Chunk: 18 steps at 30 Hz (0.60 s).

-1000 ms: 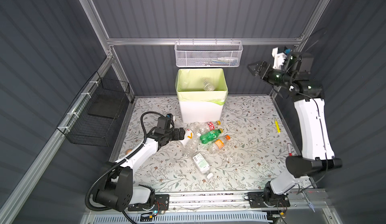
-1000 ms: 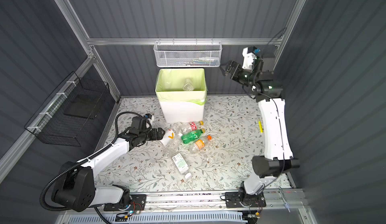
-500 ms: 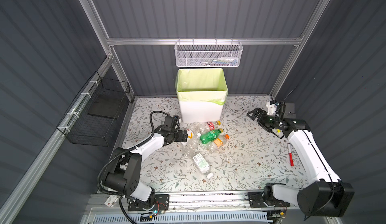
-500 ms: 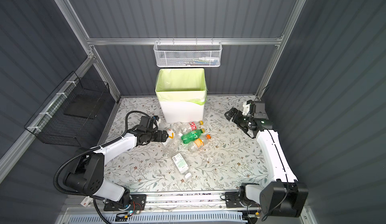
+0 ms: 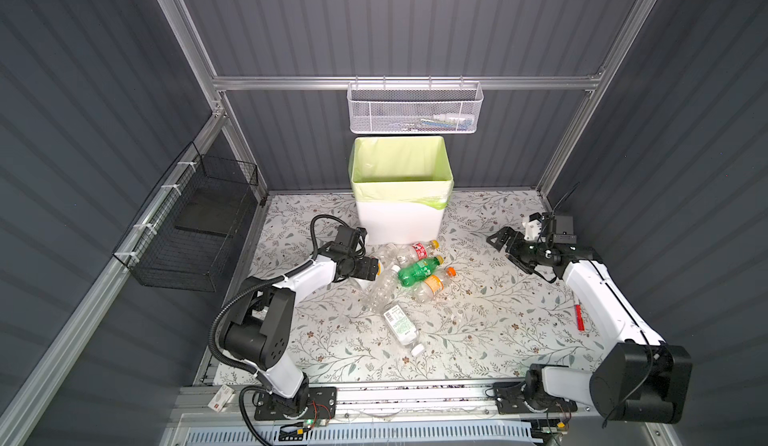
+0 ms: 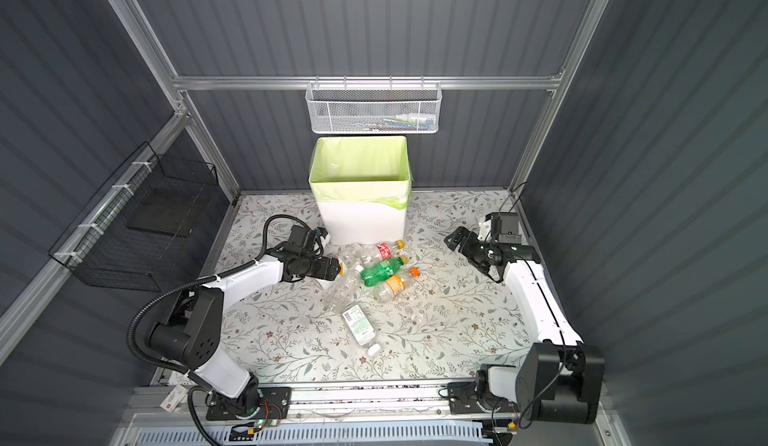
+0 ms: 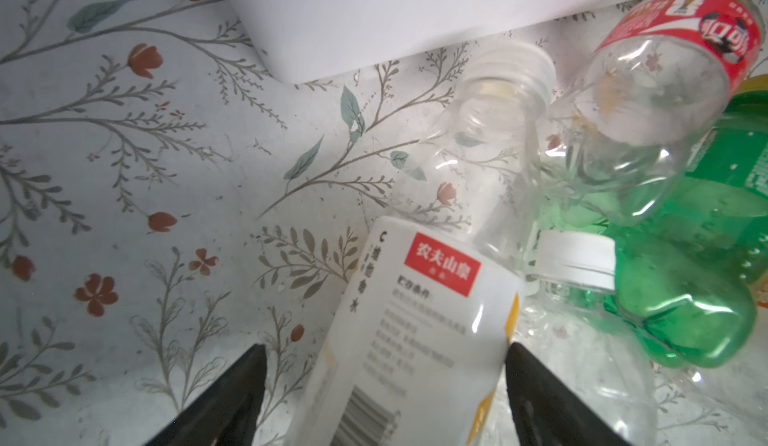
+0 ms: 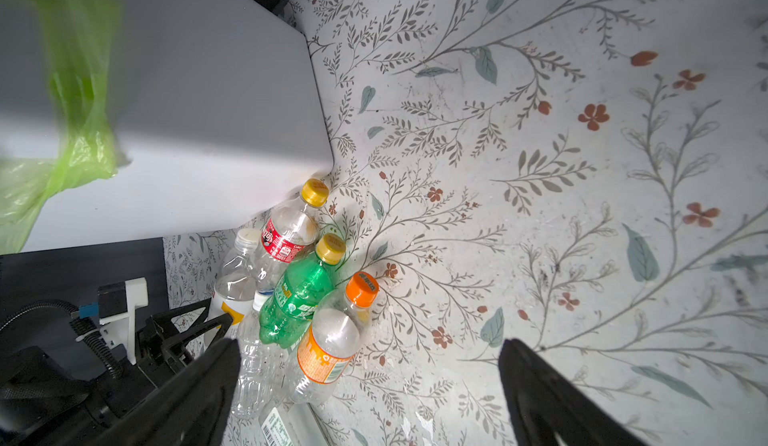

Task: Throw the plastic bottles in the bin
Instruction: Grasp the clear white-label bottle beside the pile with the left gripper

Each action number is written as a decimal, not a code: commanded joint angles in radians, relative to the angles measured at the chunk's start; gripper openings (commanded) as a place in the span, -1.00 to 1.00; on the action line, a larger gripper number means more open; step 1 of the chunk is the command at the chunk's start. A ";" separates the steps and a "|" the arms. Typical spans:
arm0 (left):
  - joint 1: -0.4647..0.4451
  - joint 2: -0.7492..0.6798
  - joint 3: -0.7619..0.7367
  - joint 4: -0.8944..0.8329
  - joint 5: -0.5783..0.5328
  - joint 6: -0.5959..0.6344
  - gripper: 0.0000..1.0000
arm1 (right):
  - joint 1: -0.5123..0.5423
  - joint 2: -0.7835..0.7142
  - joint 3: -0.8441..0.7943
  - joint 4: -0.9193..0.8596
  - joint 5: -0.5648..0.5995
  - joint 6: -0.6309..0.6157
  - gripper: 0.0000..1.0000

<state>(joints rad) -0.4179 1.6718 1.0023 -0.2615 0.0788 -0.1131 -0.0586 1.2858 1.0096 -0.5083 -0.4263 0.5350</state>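
The bin (image 5: 401,179), white with a yellow-green liner, stands at the back. Several plastic bottles lie in front of it: a green one (image 5: 417,269), an orange-capped one (image 5: 432,283), a red-labelled one (image 5: 415,250), a crushed clear one (image 5: 380,292), and a green-and-white-labelled one (image 5: 401,327) lying apart. My left gripper (image 7: 385,346) is open at the pile's left edge and straddles a white-labelled bottle (image 7: 415,298); one finger meets its side, the other stands off. My right gripper (image 8: 369,344) is open and empty, low over the floor to the right of the pile.
A white mesh basket (image 5: 415,111) hangs on the back wall above the bin. A black wire basket (image 5: 195,223) hangs on the left wall. A small red stick (image 5: 577,317) lies on the floral floor beside the right arm.
The right arm has dropped from high beside the bin to low over the floor at the right. A bottle seen at the bin's mouth is gone from sight. The left gripper moved only a little, at the pile's left edge.
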 commanded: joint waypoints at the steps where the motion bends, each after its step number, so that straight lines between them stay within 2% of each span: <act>1: -0.005 0.042 0.038 -0.025 0.027 0.038 0.76 | -0.003 0.014 -0.006 0.030 -0.021 -0.012 0.98; 5: -0.007 0.069 0.061 -0.042 0.036 0.044 0.70 | -0.004 0.018 -0.020 0.041 -0.020 -0.015 0.98; 8: -0.007 0.065 0.060 -0.045 0.040 0.038 0.58 | -0.005 0.033 -0.022 0.048 -0.031 -0.013 0.96; 18: -0.007 -0.056 -0.001 -0.029 0.036 0.008 0.17 | -0.009 0.030 -0.054 0.053 -0.029 -0.015 0.92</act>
<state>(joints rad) -0.4187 1.6783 1.0199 -0.2768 0.1059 -0.0933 -0.0612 1.3170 0.9760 -0.4679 -0.4461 0.5304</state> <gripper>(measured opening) 0.629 0.960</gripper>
